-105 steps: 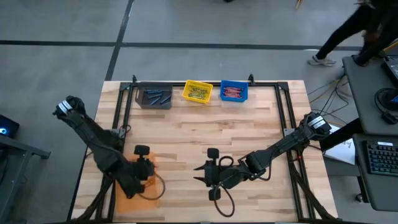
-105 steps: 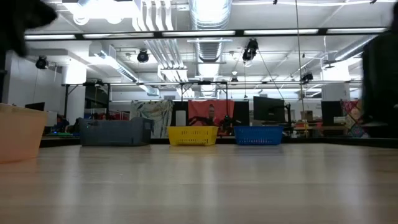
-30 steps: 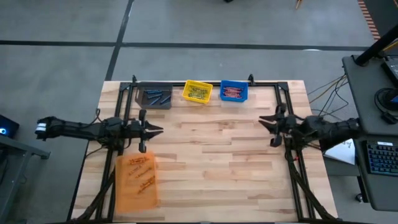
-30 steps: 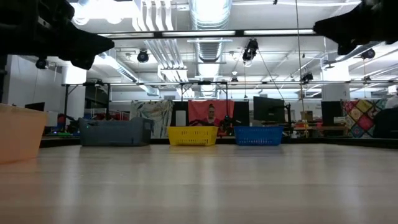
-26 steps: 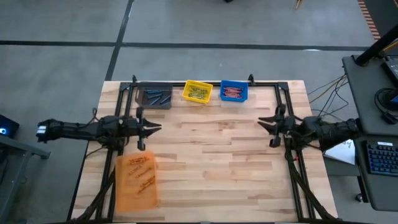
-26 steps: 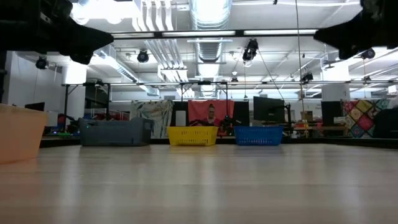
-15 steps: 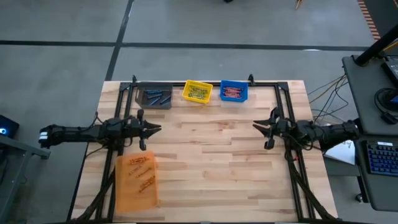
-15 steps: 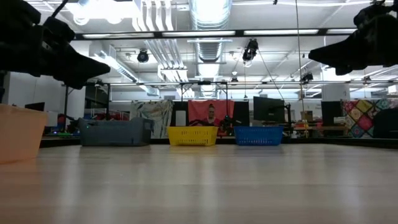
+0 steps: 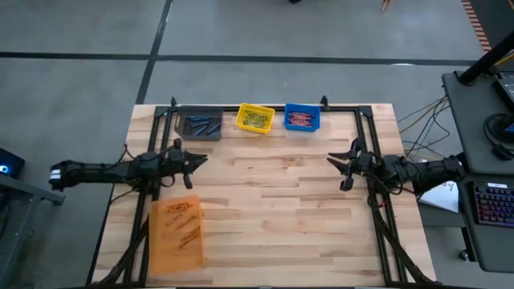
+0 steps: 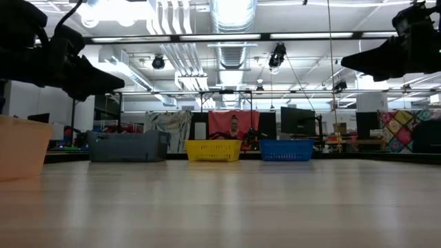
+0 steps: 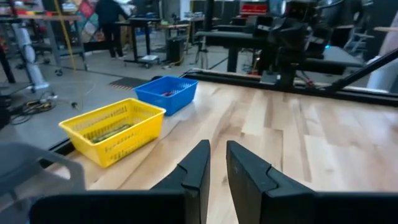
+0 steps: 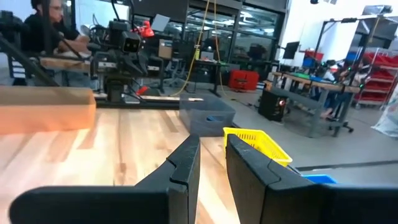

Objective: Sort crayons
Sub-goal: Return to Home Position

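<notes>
Two pincers: the left pincer (image 11: 216, 152) and the right pincer (image 12: 211, 146) hung high at opposite side edges of the bench (image 9: 273, 209), noses pointed at each other across the boards.
Left pincer: fingers only a sliver apart, nothing between them.
Right pincer: same story, a narrow gap and empty.
Crayons (image 9: 186, 234): all binned, it seemed. Orange ones lay in the orange bin (image 9: 165, 255) at the near left. Blue lay in the grey bin (image 9: 186, 132), yellow-green in the yellow bin (image 9: 241, 119) and red in the blue bin (image 9: 288, 119) along the far rail. None showed loose on the boards.
Homing, done well: my call was to stay high, tuck back slowly and level, and let no link swing over the orange bin or the far row.
Change: three and a half seconds back, both arms were stretched low over the near boards, the left on the orange bin, the right near the middle. Now both were drawn out to the sides. Over the last half second barely anything shifted, so the arms looked nearly settled.
</notes>
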{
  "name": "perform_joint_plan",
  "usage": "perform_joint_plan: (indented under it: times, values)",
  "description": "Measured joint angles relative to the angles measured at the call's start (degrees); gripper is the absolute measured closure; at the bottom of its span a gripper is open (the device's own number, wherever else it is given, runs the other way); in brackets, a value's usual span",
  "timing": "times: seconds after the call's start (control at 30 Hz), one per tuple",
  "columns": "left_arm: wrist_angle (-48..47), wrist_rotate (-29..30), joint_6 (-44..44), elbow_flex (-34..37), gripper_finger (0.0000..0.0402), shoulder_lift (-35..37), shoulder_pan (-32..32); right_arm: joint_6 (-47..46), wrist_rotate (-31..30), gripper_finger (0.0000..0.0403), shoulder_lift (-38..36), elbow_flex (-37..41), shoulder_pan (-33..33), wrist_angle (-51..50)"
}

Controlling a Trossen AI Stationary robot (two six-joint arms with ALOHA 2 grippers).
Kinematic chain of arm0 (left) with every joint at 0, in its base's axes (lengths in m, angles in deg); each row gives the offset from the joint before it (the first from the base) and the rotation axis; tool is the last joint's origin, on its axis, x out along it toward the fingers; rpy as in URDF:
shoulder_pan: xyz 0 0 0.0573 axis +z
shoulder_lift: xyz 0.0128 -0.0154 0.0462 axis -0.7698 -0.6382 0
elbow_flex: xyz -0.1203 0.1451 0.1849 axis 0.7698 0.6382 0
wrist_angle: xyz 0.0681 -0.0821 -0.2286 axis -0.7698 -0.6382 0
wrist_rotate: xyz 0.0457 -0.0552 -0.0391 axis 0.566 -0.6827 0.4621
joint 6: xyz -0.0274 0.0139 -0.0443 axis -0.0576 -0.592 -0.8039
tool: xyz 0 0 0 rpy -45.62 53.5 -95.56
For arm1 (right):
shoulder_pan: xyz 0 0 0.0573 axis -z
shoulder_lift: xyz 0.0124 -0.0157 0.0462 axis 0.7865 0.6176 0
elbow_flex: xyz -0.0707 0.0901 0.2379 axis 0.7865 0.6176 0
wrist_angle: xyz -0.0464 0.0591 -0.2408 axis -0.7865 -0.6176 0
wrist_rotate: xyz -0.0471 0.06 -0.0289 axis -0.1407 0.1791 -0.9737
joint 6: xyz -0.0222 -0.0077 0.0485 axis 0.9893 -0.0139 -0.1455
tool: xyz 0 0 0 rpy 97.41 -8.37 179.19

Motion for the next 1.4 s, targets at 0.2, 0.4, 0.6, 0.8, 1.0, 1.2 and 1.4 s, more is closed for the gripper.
perform_joint_plan:
  times: [0.2, 0.4, 0.6, 0.8, 1.0, 1.2, 1.4]
  values:
    - [-0.1, 0.4, -0.1, -0.8, 0.0366, -1.8, 0.0, -3.0, 0.0, 0.0335, 0.0, 0.0, 0.0, 0.0]
    - [0.1, 0.4, -0.2, -1.4, 0.0366, -3.1, 0.0, -3.0, 0.0, 0.0335, 0.0, 0.0, 0.0, 0.0]
    - [0.1, 0.4, -0.2, -1.4, 0.0366, -4.1, 0.0, -3.0, 0.0, 0.0335, 0.0, 0.0, 0.0, -0.1]
    - [0.1, 0.4, -0.2, -1.4, 0.0366, -5.1, 0.0, -3.0, 0.0, 0.0335, 0.0, 0.0, 0.0, -0.1]
    - [0.1, 0.4, -0.2, -1.5, 0.0366, -6.0, 0.0, -3.0, 0.0, 0.0335, 0.0, 0.0, 0.0, -0.1]
    - [0.1, 0.4, -0.2, -1.5, 0.0366, -6.6, 0.0, -3.0, 0.0, 0.0335, 0.0, 0.0, 0.0, -0.1]
    - [0.1, 0.4, -0.2, -1.5, 0.0366, -7.2, 0.0, -3.0, 0.0, 0.0335, 0.0, 0.0, 0.0, -0.1]
